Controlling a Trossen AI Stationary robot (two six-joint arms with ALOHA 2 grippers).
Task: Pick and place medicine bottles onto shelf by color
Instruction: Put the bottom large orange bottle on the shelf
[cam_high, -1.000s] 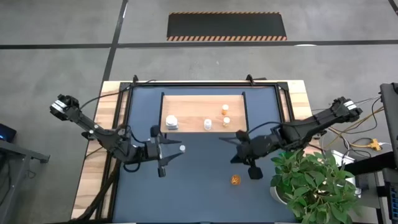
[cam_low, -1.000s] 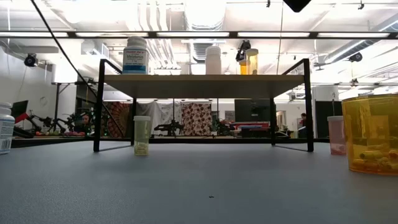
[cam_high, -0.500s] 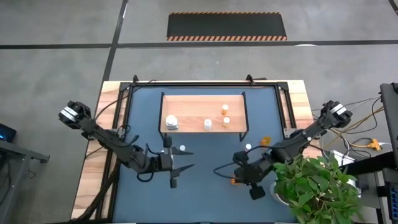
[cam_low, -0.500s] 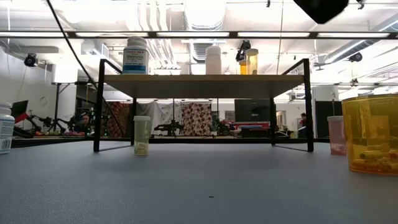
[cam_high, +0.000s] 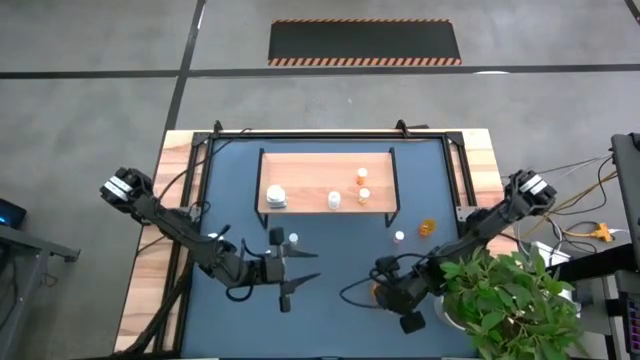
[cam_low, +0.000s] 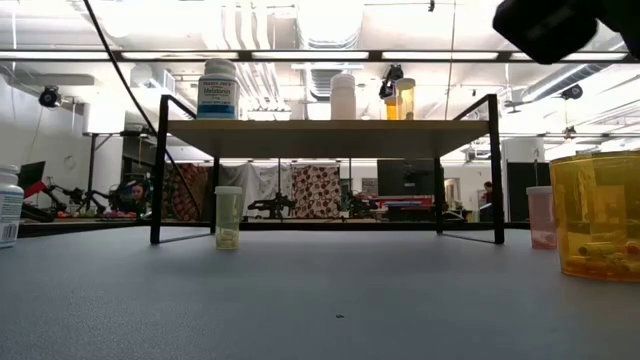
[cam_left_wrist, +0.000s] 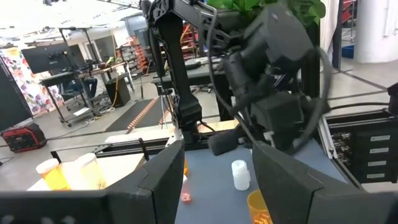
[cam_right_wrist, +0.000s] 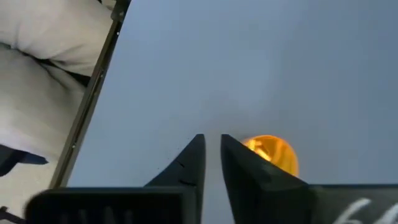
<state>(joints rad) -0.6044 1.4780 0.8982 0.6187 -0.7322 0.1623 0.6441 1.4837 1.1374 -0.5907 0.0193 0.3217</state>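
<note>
Nearest the tabletop's front edge, toward its right corner, the right gripper (cam_high: 385, 293) is hanging over an orange bottle (cam_right_wrist: 272, 153). Its fingers are standing only a narrow slit apart, holding nothing, with the bottle just beside them rather than between. That bottle is probably light, rigid and smooth, so gripping it across the middle of its body looks safest. The left gripper (cam_high: 300, 279) is waiting left of centre, fingers well spread and empty. Farther back, the shelf (cam_high: 300, 170) is carrying four bottles near the rear edge.
</note>
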